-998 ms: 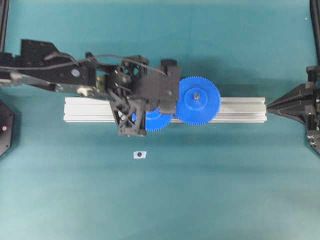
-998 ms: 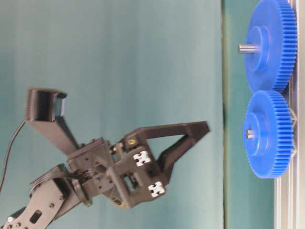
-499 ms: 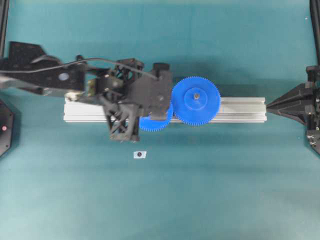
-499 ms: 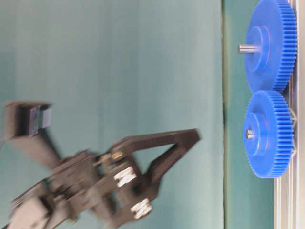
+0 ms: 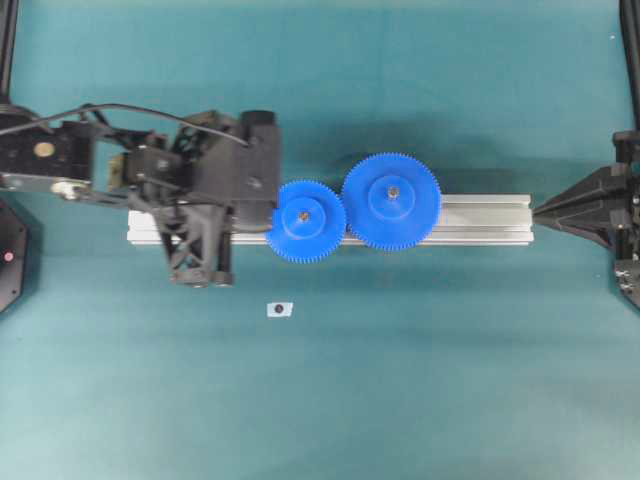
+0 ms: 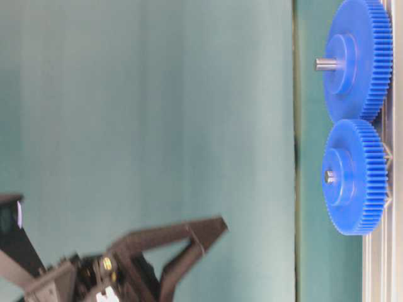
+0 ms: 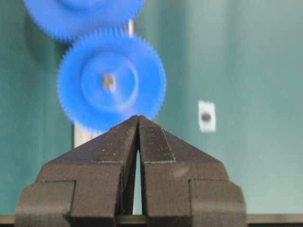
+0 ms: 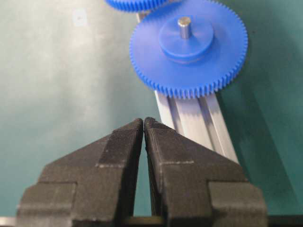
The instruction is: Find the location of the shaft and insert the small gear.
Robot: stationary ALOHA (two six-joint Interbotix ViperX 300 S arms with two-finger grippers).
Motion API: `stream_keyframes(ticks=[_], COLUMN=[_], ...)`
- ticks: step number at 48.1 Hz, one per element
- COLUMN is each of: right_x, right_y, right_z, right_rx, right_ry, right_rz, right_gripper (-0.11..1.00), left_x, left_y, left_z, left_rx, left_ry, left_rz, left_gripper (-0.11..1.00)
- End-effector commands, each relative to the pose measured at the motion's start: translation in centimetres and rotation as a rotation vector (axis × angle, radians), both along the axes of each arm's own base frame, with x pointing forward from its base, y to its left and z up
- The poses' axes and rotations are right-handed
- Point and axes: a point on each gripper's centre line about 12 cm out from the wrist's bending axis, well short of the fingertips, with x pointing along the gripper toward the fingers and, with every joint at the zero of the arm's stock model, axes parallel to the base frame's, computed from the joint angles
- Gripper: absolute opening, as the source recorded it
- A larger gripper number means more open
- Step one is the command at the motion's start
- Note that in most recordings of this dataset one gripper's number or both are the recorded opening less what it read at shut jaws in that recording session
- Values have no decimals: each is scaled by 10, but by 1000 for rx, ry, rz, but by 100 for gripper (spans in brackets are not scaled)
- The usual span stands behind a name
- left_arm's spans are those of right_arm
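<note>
In the overhead view, the left gripper had drawn back to the left since 1 second earlier, when it covered much of the small gear; the gear now showed whole. It sat on the ribbed aluminium rail, its teeth meeting those of the wider gear, with the shaft as a small grey dot in its hub. A white tag with a dark spot lay on the teal mat below the rail. The right gripper stood off the rail's right end, unchanged.

In the table-level view, the left gripper had sunk toward the bottom edge, fingers together, well apart from both gears; the small gear kept its place.

In the left wrist view, the 2 fingertips met with nothing between them, and the small gear showed blurred beyond them.

In the right wrist view, the right gripper was closed on nothing, the wider gear ahead.
</note>
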Motion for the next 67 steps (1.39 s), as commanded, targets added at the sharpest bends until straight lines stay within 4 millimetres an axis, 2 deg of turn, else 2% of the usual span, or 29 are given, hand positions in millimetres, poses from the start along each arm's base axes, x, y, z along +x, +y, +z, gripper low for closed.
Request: stream_keyframes(ticks=[1,10,18,38,67], right_x=[1,-3,-5,-5,-5], right_y=[-1,0,0,-1,-1], right_z=[7,12,16,17,19], right_rx=[0,-8,-12,-20,-28], right_ry=[-37,-93,-130,-152,-205], right_rz=[-5,-6,-6,-5,-7], right_gripper=[16,16,16,16,16], left_x=[-7,-18,-24,-36,-39], left_y=[-2,-2,-2,-5,-5], left_z=[16,11,17,17,14], left_rx=[0,-1,-2,-19,-19], left_ry=[-54,-89,-167,-236,-244], left_rz=[-4,-4,-5,0,-1], left_gripper=[1,1,1,1,1])
